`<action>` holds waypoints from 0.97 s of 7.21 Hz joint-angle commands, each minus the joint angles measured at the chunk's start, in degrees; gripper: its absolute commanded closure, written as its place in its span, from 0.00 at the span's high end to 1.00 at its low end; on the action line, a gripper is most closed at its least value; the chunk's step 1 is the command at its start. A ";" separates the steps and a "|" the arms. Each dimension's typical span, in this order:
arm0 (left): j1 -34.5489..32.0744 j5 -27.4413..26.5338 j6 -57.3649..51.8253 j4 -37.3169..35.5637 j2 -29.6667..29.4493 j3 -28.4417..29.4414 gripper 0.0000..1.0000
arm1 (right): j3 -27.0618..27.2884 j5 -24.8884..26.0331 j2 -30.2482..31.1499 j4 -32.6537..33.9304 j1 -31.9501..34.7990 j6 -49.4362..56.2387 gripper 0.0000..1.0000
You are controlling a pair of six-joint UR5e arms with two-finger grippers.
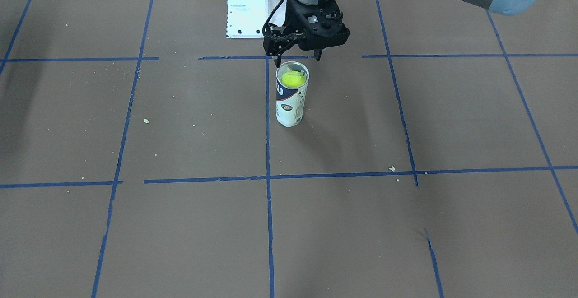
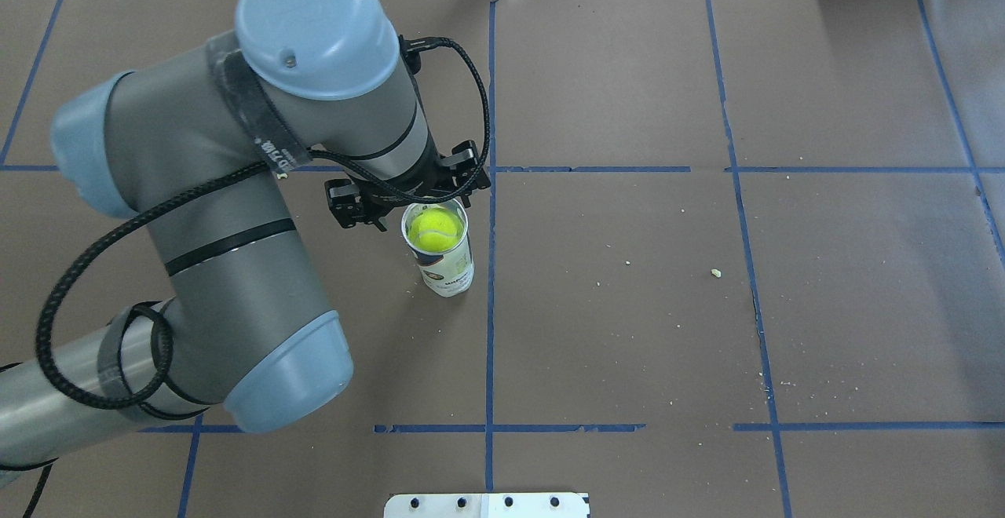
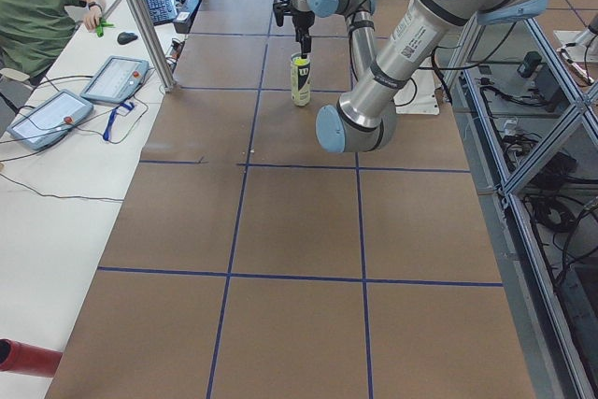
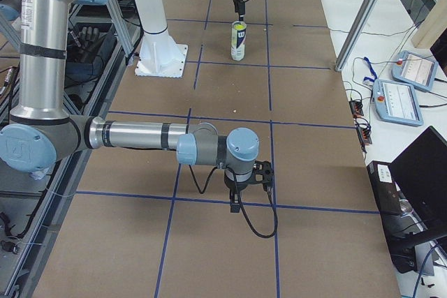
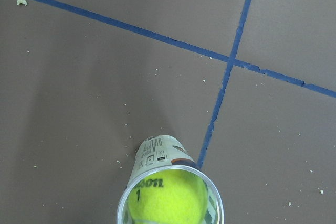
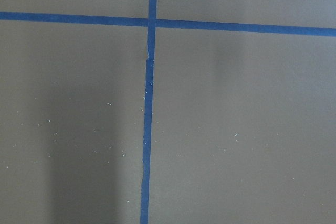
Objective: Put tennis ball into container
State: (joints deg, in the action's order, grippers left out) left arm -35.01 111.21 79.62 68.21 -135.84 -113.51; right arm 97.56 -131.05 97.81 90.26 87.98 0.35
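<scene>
Yellow-green, one tennis ball (image 1: 293,79) sits inside one container (image 1: 291,104), the left gripper (image 1: 297,58) spread wide above it. Only the right-end view shows the right gripper (image 4: 236,206); it is empty, but I cannot tell whether it is open or closed.

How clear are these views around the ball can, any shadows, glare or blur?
Left wrist view: sharp, the tennis ball logo readable, but the container is cropped at the bottom edge. Front-facing view: the container throws only a faint shadow, no glare. Right wrist view: soft shadow bands on the table.

A robotics lab: tape-gridded table (image 3: 299,221), teach pendants (image 3: 116,79) on a side bench (image 3: 56,221), operator (image 3: 37,11) near a keyboard (image 3: 157,2).
</scene>
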 commanded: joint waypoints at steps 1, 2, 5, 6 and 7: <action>-5.20 0.23 -11.34 0.07 5.91 -5.66 1.00 | 0.00 0.00 0.01 0.00 0.00 0.00 1.00; -8.12 0.41 -20.20 0.16 9.77 -7.06 1.00 | 0.00 0.00 0.01 0.00 0.00 0.00 1.00; -26.19 9.35 -52.87 4.72 26.63 -6.12 1.00 | 0.00 0.00 -0.08 0.00 0.00 0.00 1.00; -31.99 10.94 -64.04 4.82 29.55 -2.37 1.00 | 0.00 0.00 -0.08 0.00 0.00 0.00 1.00; -36.92 12.96 -72.24 6.91 32.63 1.06 1.00 | 0.00 0.00 0.01 0.00 0.00 0.00 1.00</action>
State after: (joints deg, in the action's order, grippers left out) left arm -65.21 121.66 19.18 73.29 -107.45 -116.39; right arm 97.56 -131.04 97.77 90.26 87.98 0.35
